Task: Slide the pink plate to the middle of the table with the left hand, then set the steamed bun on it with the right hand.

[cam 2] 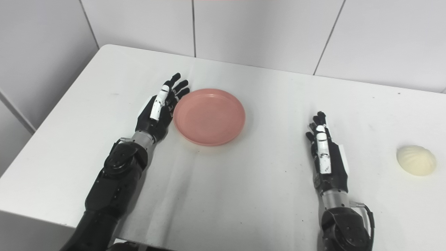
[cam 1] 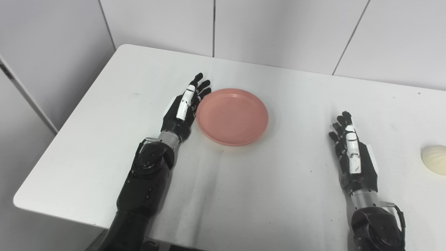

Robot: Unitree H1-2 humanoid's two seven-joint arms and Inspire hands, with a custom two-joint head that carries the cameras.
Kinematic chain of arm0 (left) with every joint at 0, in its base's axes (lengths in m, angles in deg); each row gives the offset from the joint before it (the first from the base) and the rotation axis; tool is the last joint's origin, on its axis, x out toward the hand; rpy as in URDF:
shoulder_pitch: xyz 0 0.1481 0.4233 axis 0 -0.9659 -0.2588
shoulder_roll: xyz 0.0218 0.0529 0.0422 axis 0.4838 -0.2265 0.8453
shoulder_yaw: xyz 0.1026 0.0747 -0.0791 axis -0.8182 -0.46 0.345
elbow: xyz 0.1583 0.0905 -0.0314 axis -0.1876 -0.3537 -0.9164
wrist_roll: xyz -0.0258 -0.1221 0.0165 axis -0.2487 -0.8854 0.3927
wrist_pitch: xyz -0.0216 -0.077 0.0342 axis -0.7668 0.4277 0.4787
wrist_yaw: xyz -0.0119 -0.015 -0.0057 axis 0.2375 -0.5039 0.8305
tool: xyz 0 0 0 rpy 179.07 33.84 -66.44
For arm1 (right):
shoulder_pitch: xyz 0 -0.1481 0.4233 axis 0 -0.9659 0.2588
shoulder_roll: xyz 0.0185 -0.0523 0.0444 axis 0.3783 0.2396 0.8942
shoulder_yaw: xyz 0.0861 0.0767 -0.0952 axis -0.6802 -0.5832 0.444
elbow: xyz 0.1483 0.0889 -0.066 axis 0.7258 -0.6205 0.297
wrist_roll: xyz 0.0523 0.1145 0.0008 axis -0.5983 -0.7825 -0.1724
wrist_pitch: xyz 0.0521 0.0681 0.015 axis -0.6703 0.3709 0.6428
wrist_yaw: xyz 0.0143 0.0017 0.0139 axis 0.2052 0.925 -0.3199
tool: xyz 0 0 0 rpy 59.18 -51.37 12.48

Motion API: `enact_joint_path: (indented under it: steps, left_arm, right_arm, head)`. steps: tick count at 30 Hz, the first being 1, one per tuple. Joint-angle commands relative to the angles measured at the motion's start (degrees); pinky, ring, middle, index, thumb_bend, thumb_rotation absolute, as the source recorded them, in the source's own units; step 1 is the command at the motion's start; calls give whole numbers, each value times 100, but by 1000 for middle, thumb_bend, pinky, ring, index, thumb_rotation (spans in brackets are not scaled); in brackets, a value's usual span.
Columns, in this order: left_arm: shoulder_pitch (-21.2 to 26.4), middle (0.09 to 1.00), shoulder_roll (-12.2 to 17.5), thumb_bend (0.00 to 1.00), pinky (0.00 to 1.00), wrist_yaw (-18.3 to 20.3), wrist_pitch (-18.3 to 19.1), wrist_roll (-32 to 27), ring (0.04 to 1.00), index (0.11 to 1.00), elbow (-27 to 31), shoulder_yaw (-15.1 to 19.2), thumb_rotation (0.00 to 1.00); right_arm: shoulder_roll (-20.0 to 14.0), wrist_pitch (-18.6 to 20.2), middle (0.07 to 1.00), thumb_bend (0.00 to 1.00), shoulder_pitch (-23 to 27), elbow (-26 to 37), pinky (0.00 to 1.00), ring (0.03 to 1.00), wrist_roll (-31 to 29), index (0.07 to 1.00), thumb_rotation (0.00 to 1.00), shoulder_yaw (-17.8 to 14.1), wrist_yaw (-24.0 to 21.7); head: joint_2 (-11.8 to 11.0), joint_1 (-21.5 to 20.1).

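Pink plate (cam 1: 232, 116) sits left of centre on the white table (cam 1: 278, 195), the left hand (cam 1: 182, 112) flat-edged beside its rim, fingers together and extended, holding nothing. A glancing push could spin or overshoot it. Steamed bun (cam 2: 416, 160) waits far right, well beyond the empty, straight-fingered right hand (cam 2: 327, 157).

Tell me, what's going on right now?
Left robot hand open, beside pink plate. Right robot hand open, empty. Steamed bun far right, untouched. Nothing in the way.

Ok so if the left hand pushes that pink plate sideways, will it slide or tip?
The pink plate looks shallow and sits flat on the smooth white table, so it will probably slide, not tip. It looks like rigid plastic, likely light. The left hand, open beside its rim, could make it spin if it pushes off-centre.
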Motion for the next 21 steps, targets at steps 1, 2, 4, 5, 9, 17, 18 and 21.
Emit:
enact_joint_path:
  steps: [1,2,4,5,9,17,18,21]
  left_arm:
    - [-147,948,-64,380,958,97,368,58,945,958,53,-146,1000]
    - [-169,957,-80,366,966,134,379,66,954,966,102,-184,1000]
    - [-219,964,-124,360,972,179,443,87,959,972,224,-292,1000]
    - [-241,965,-145,360,974,201,501,80,960,974,289,-345,1000]
    - [-285,972,-214,382,999,323,614,48,963,982,381,-467,1000]
    - [-281,976,-294,376,990,552,567,65,966,984,319,-691,1000]
    - [-278,973,-318,378,990,558,577,56,966,984,304,-707,1000]
    - [-260,974,-365,381,987,613,567,23,966,989,234,-735,1000]
  right_arm:
    - [95,282,995,148,-115,-116,1000,995,27,1000,1000,80,3]
    - [104,263,996,168,-111,-145,1000,997,25,1000,1000,87,-2]
    - [136,235,999,163,-104,-157,1000,999,32,1000,1000,113,3]
    - [144,198,1000,156,-96,-187,1000,1000,37,1000,1000,127,-5]
    - [171,153,1000,161,-76,-268,1000,1000,42,1000,1000,161,-15]
    - [265,114,999,161,-90,-275,1000,996,146,1000,1000,226,55]
    - [267,87,1000,164,-96,-277,1000,999,166,1000,1000,242,52]
    - [278,-57,1000,165,-93,-349,1000,1000,215,1000,1000,278,61]
  head:
    - [2,-141]
    - [3,-160]
    - [6,-256]
    - [15,-349]
    - [29,-543]
    - [34,-926]
    - [34,-934]
    - [39,-1035]
